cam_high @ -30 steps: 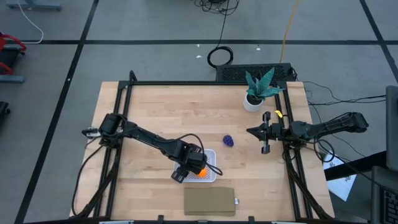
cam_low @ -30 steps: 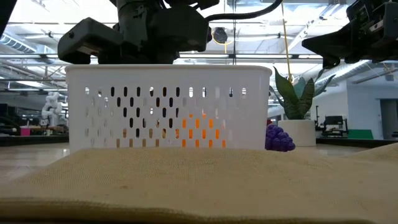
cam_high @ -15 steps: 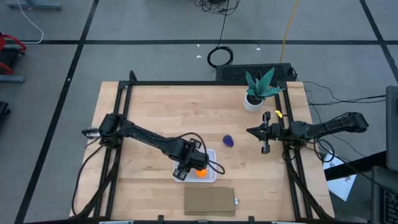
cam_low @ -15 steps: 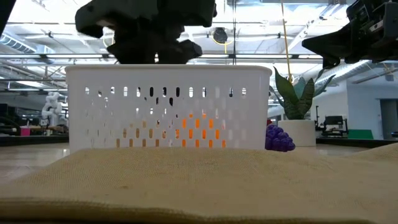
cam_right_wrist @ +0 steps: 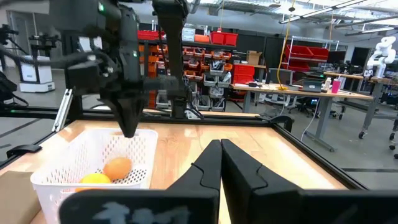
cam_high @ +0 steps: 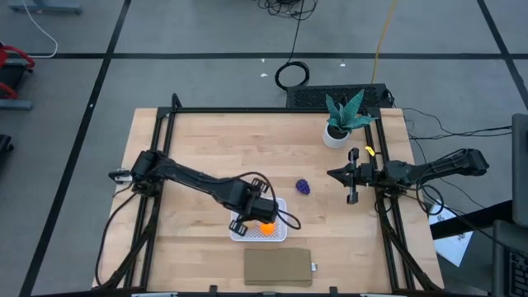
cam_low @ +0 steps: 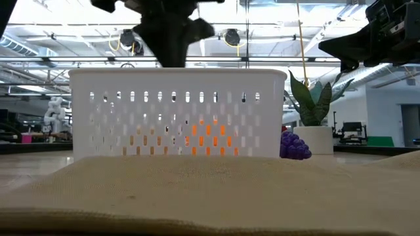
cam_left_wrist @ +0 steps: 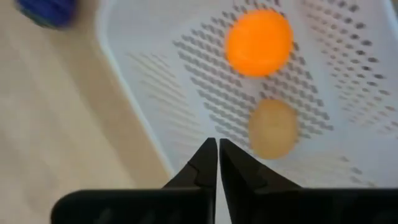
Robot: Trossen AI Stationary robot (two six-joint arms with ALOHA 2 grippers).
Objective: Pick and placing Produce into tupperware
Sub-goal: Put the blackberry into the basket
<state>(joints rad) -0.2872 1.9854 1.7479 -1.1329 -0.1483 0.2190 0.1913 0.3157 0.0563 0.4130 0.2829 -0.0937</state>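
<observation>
With the orange piece (cam_left_wrist: 259,42) and the tan-brown piece (cam_left_wrist: 272,128) lying in the tupperware (cam_high: 277,233), the step in hand looks like drawing the empty left arm back and leaving the purple piece (cam_high: 304,187), which sits on the surface (cam_high: 214,144) just beside the container, toward the right arm. Done well, the left pincer (cam_left_wrist: 218,158) should rise clear of the white rim, stay shut, then draw back to the left. That pincer hangs above the tupperware, fingers pressed together, holding nothing. The right pincer (cam_right_wrist: 221,155) waits closed and empty near the surface's right edge.
</observation>
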